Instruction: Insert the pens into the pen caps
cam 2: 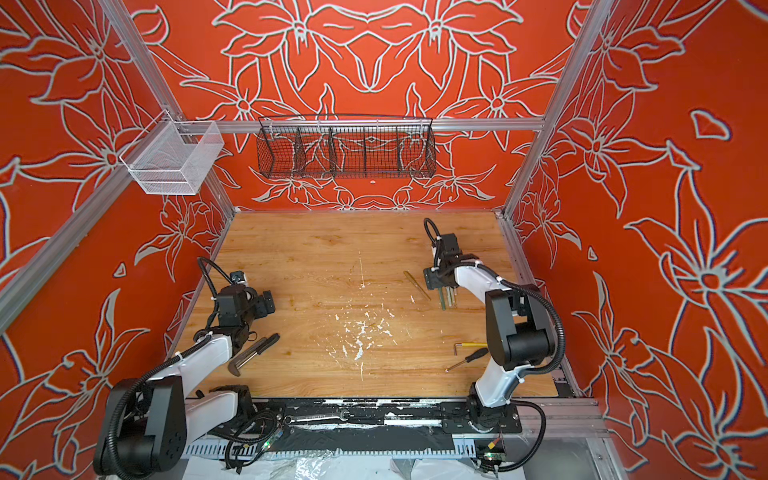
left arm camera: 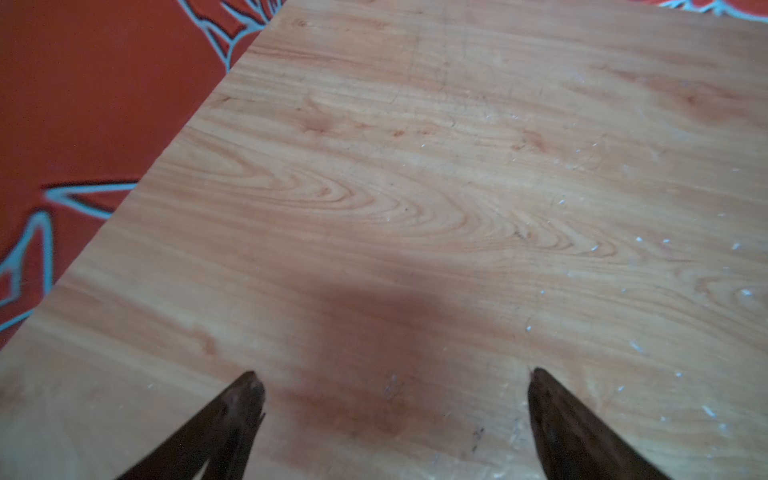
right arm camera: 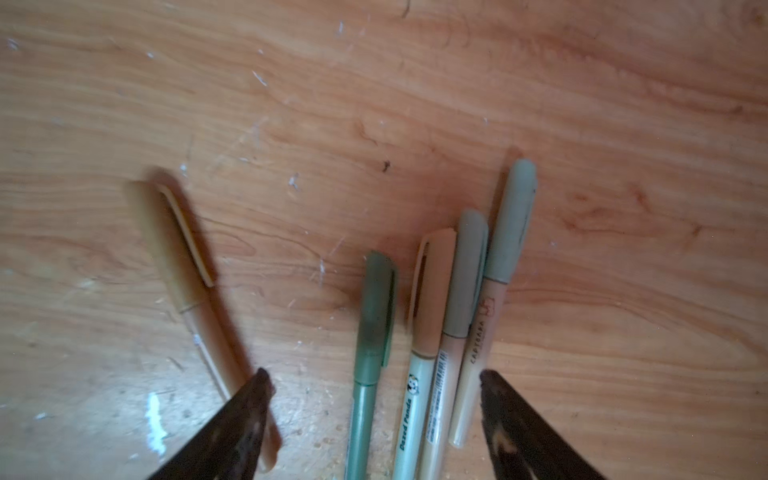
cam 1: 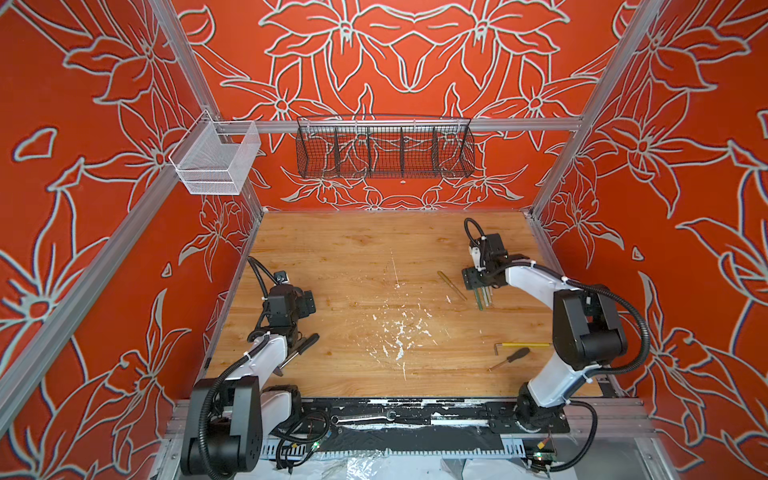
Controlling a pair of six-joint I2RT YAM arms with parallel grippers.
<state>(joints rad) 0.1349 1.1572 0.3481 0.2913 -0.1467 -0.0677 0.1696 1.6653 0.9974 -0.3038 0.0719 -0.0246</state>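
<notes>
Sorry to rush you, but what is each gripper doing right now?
Left gripper: open, holding nothing.
Right gripper: open, holding nothing, over the pens lying on the table.

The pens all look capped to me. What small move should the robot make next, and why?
Probably lift the right tool straight up and away. Its jaws stand open, holding nothing. The four pens lying side by side beneath it and the olive-tan pen apart from them all wear caps. No loose cap shows in any view, so likely nothing is left to join.
</notes>
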